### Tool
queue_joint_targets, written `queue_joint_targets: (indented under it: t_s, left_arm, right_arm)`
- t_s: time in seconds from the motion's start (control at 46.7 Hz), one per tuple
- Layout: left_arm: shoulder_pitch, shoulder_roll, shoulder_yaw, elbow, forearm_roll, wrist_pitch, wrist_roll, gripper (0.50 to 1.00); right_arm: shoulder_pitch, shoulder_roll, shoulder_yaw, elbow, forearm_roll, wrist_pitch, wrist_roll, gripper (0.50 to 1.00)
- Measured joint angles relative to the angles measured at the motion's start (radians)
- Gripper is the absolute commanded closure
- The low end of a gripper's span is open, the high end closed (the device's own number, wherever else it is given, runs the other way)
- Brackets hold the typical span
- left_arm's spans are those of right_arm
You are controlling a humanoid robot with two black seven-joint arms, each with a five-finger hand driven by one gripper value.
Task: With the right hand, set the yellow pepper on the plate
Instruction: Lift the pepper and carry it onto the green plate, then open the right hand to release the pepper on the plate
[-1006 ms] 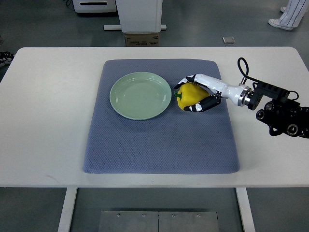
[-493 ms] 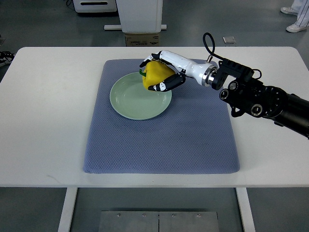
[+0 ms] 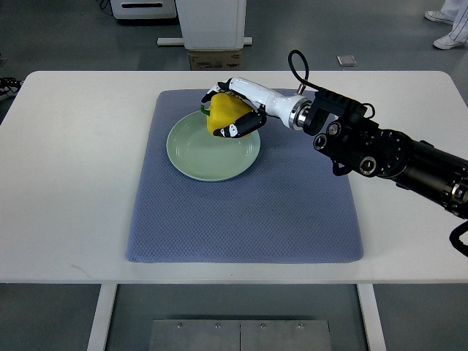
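My right hand (image 3: 228, 111) is shut on the yellow pepper (image 3: 221, 117) and holds it over the back right part of the pale green plate (image 3: 197, 153). The pepper's green stem points left. The plate lies on the blue-grey mat (image 3: 245, 212) and has nothing else on it. Whether the pepper touches the plate I cannot tell. The right arm (image 3: 380, 150) reaches in from the right edge across the mat's back corner. The left arm is out of view.
The mat lies on a white table (image 3: 66, 168). Behind the table stand a white pedestal base (image 3: 210, 25) and a cardboard box (image 3: 215, 60). A person's shoes (image 3: 447, 18) show at the top right.
My right hand lifted the pepper off the mat right of the plate and carried it left, over the plate. In the last half second it moved slightly further left.
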Motion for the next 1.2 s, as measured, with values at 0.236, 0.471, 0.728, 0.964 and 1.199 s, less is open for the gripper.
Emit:
queue_joint_targets:
  t_s: [0.236,0.471,0.728,0.964,1.199]
  left_arm:
    - [0.000,0.000,0.000,0.000,0.000,0.000,0.000,0.500]
    - [0.000,0.000,0.000,0.000,0.000,0.000,0.000,0.500]
    - [0.000,0.000,0.000,-0.001,0.000,0.000,0.000,0.500]
    - [0.000,0.000,0.000,0.000,0.000,0.000,0.000,0.500]
    - [0.000,0.000,0.000,0.000,0.000,0.000,0.000,0.500]
  right_arm:
    - [-0.002,0.000,-0.001,0.014,0.002,-0.009,-0.012,1.000]
    - [-0.005,0.000,-0.003,0.063,0.002,-0.006,-0.012,1.000]
    - [-0.024,0.000,-0.015,0.086,0.002,-0.002,-0.012,0.953]
    - [-0.049,0.000,-0.017,0.086,0.002,-0.001,-0.019,0.773]
    - [-0.050,0.000,-0.016,0.089,0.009,-0.002,-0.030,0.507]
